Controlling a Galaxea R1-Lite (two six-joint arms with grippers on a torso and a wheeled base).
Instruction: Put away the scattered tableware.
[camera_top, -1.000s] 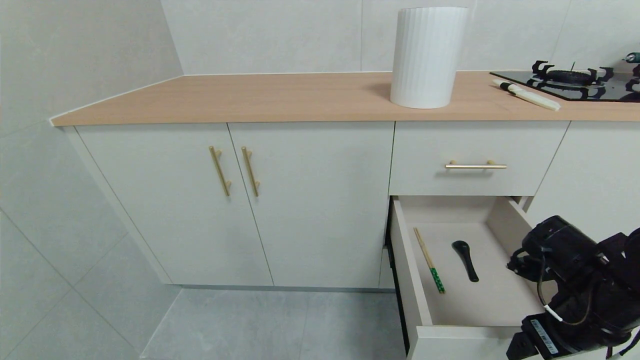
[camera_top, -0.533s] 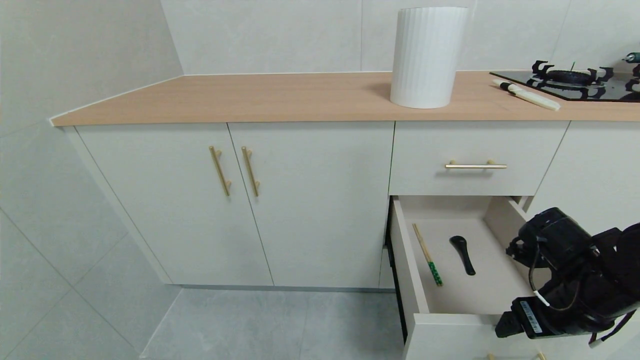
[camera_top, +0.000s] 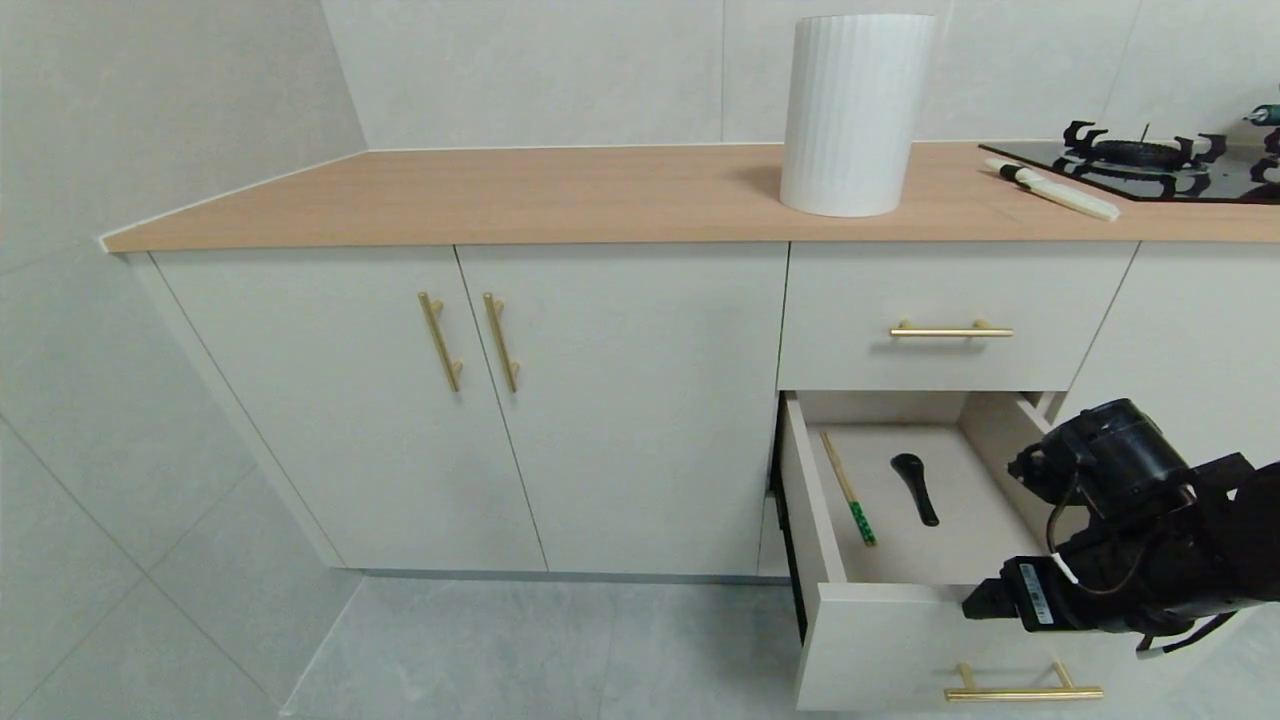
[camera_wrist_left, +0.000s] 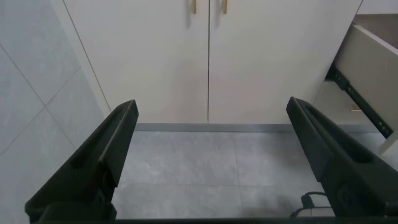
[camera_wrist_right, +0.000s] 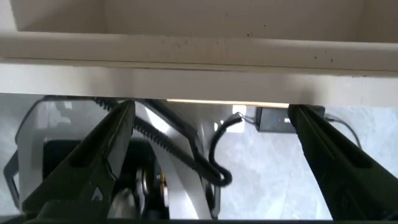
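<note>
The lower drawer (camera_top: 900, 640) stands partly open, with a gold handle (camera_top: 1022, 690) on its front. Inside lie a pair of chopsticks with green ends (camera_top: 848, 490) and a black spoon (camera_top: 915, 487). My right gripper (camera_top: 985, 603) is at the top right of the drawer front, open, nothing between its fingers. In the right wrist view its fingers (camera_wrist_right: 93, 162) spread wide below the drawer's pale edge (camera_wrist_right: 199, 50); I cannot tell if they touch it. A knife with a pale blade (camera_top: 1052, 189) lies on the counter. My left gripper (camera_wrist_left: 211, 162) hangs open over the floor.
A tall white ribbed container (camera_top: 852, 115) stands on the wooden counter (camera_top: 500, 195). A black gas hob (camera_top: 1140, 160) is at the far right. Two cabinet doors (camera_top: 470, 400) and the upper drawer (camera_top: 950, 320) are closed. Grey floor tiles (camera_wrist_left: 199, 168) lie below.
The drawer has slid inward toward the cabinet, and its gold handle has come into view. My right arm has moved forward with the drawer front.
</note>
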